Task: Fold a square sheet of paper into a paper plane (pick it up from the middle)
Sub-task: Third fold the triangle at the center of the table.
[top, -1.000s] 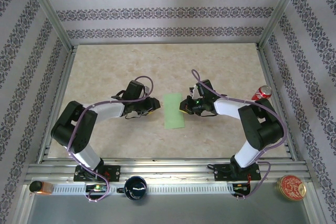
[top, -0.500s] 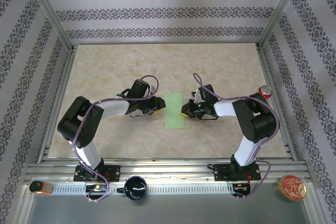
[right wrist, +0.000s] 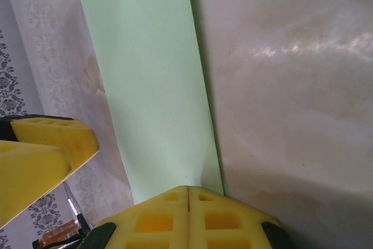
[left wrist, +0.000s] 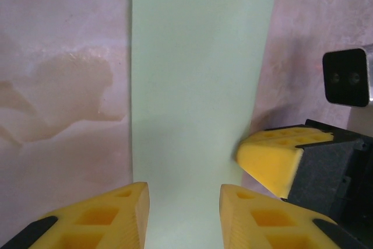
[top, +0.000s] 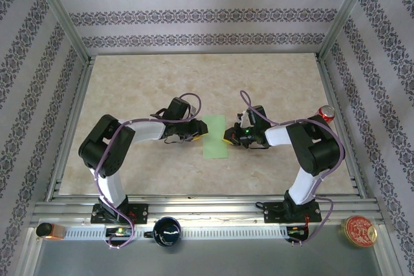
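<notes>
While the table [top: 129, 88] carries it at its middle, well off every edge, the square sheet of paper [top: 214, 136] lies flat, a narrow rectangle. Your left gripper [left wrist: 182, 193] sits low at its left side, jaws apart, holding nothing. Your right gripper [right wrist: 187, 193] is clenched, tip touching the sheet's right edge.
</notes>
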